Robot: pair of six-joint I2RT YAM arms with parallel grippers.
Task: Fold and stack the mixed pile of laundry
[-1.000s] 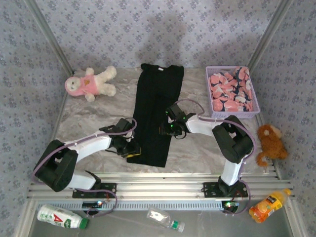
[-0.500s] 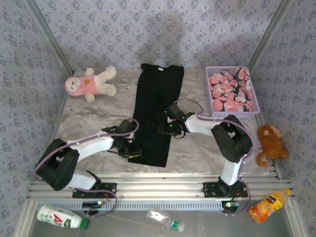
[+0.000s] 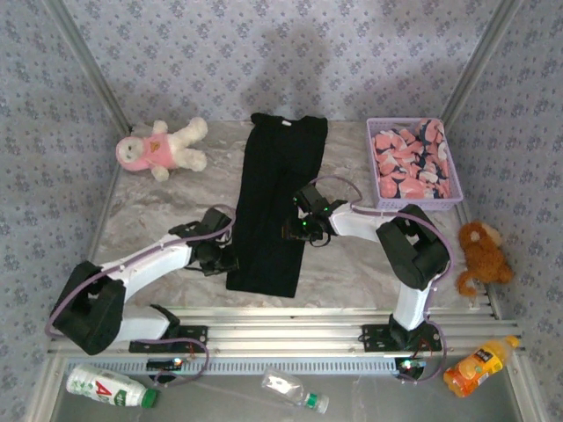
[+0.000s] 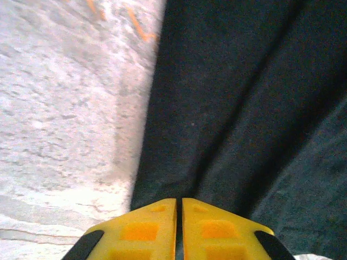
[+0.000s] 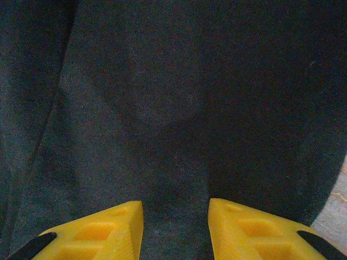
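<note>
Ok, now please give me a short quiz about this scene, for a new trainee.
1. True or false: the pink garment lies inside the lavender basket.
2. Which one is open above the cloth? A: left gripper. B: right gripper.
3. Fill in: the black T-shirt lies flat on the table between the basket and the ___.

Key: 1 true; 2 B; 3 plush toy.

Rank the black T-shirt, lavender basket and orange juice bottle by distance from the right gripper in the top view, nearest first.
1. black T-shirt: directly beneath the right gripper.
2. lavender basket: farther back, to the right.
3. orange juice bottle: front right corner, farthest.
</note>
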